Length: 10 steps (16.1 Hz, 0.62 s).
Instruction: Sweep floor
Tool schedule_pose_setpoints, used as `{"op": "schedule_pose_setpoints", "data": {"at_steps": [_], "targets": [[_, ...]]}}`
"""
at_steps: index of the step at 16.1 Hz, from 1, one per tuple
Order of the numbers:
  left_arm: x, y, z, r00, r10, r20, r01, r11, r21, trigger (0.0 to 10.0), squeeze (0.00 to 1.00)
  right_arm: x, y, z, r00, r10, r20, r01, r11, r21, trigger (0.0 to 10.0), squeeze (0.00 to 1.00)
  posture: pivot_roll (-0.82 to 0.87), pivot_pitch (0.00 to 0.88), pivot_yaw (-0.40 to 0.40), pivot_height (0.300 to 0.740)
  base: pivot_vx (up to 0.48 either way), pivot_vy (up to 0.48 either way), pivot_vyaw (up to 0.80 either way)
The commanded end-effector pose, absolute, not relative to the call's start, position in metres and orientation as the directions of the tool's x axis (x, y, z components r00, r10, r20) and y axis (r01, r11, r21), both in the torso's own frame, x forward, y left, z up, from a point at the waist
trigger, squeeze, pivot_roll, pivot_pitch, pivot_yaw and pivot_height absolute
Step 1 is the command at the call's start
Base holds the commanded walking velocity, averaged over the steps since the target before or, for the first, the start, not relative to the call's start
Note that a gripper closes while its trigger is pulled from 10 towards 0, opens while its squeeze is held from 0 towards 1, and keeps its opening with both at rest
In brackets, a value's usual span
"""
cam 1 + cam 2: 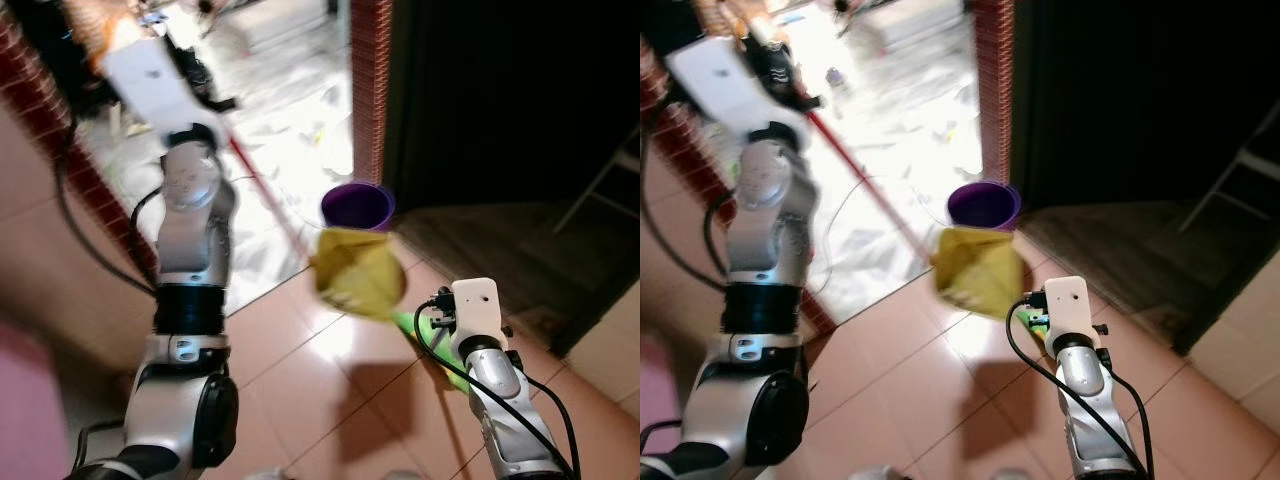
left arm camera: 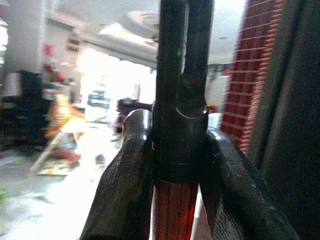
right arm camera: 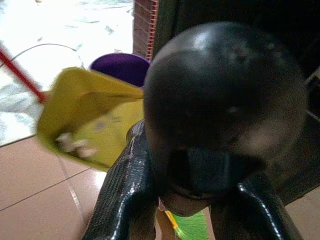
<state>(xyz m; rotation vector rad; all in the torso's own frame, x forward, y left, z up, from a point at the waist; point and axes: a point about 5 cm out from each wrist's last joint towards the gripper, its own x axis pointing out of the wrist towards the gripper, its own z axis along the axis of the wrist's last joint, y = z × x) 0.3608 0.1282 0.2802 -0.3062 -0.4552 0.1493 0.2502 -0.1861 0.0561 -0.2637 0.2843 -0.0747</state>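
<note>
Closest in, right end effector [image 3: 195, 167], both black fingers [image 3: 120, 195] pressed against the neck under a round black knob [image 3: 225, 95], so closed on the top of the broom. Below that grip, green broom bristles [image 3: 189, 226] just above the reddish floor tiles [image 1: 300, 380], low beside the right wrist [image 1: 475, 305].

Just past the knob, a yellow dustpan [image 1: 358, 272], tilted and lifted off the floor, with pale scraps of debris [image 3: 75, 145] in its lower corner. Near the right end effector but not touching it; somewhat blurred.

From the dustpan, a thin red handle [image 1: 262, 185] slanting up and away to the raised left arm. Left end effector [image 2: 175, 150] closed on this handle, one finger [image 2: 125, 190] on each side of the red shaft [image 2: 172, 212], right where a black forked cap [image 2: 182, 90] begins. So dustpan well apart from the left end effector, hanging at the far low end of the handle gripped there.

Directly behind the dustpan, a purple bucket [image 1: 357, 206], upright on the floor at the foot of a red brick pillar [image 1: 370, 80]. Dustpan's upper edge overlapping the bucket's lower part from the head view; cannot tell whether touching.

Beyond the bucket, a bright pale marbled floor [image 1: 270, 120]; to the right of the pillar, a dark room.
</note>
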Motion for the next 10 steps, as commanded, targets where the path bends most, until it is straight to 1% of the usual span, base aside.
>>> {"op": "schedule_pose_setpoints", "data": {"at_steps": [1, 2, 4, 5, 7, 9, 10], "targets": [[0.356, 0.152, 0.299, 0.823, 0.298, 0.484, -0.142, 0.932, -0.333, 10.0, 0.0, 0.246, -0.185, 0.045, 0.939, -0.119, -0.322, 0.03, 0.964, -0.266, 10.0, 0.0, -0.12, 0.0, 0.128, 0.74, 0.472, 0.0, 0.0], [0.355, 0.154, 0.307, 0.801, 0.315, 0.509, -0.152, 0.929, -0.336, 10.0, 0.0, 0.246, -0.183, 0.045, 0.94, -0.105, -0.326, 0.018, 0.966, -0.26, 10.0, 0.0, -0.12, 0.0, 0.127, 0.74, 0.461, 0.0, 0.0], [0.356, 0.157, 0.313, 0.788, 0.341, 0.513, -0.18, 0.924, -0.339, 10.0, 0.0, 0.246, -0.182, 0.044, 0.939, -0.095, -0.33, 0.008, 0.967, -0.256, 10.0, 0.0, -0.12, 0.0, 0.126, 0.74, 0.456, 0.0, 0.0], [0.359, 0.163, 0.313, 0.781, 0.389, 0.488, -0.234, 0.907, -0.35, 10.0, 0.0, 0.246, -0.181, 0.044, 0.939, -0.084, -0.332, -0.003, 0.968, -0.252, 10.0, 0.0, -0.12, 0.0, 0.128, 0.74, 0.431, 0.0, 0.0], [0.362, 0.169, 0.313, 0.771, 0.437, 0.463, -0.288, 0.888, -0.359, 10.0, 0.0, 0.246, -0.18, 0.044, 0.94, -0.074, -0.332, -0.013, 0.968, -0.251, 10.0, 0.0, -0.12, 0.0, 0.129, 0.74, 0.428, 0.0, 0.0], [0.367, 0.172, 0.309, 0.787, 0.477, 0.391, -0.305, 0.852, -0.426, 10.0, 0.0, 0.246, -0.179, 0.044, 0.942, -0.065, -0.331, -0.021, 0.968, -0.25, 10.0, 0.0, -0.12, 0.0, 0.129, 0.74, 0.418, 0.0, 0.0], [0.369, 0.173, 0.309, 0.785, 0.483, 0.388, -0.311, 0.848, -0.429, 10.0, 0.0, 0.246, -0.178, 0.044, 0.943, -0.06, -0.329, -0.025, 0.968, -0.25, 10.0, 0.0, -0.13, 0.0, 0.13, 0.74, 0.416, 0.0, 0.0]]}}
